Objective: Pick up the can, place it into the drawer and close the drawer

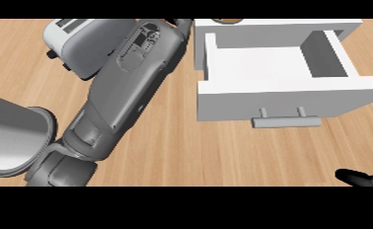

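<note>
The white drawer [277, 92] stands pulled open at the right, its inside bare and its grey handle [285, 121] facing me. My left forearm [124, 95] stretches from the lower left up to the top edge. Only a black sliver of the left hand [182, 22] shows there, just left of the drawer's back corner. A small brown rounded thing [227, 20] peeks in at the top edge behind the drawer; I cannot tell whether it is the can. A black tip of my right hand [354, 177] shows at the lower right corner, well apart from the drawer.
A silver toaster [73, 38] sits at the upper left, partly under my left forearm. A grey metal round vessel [22, 136] lies at the left edge. Bare wooden counter [218, 154] spreads in front of the drawer.
</note>
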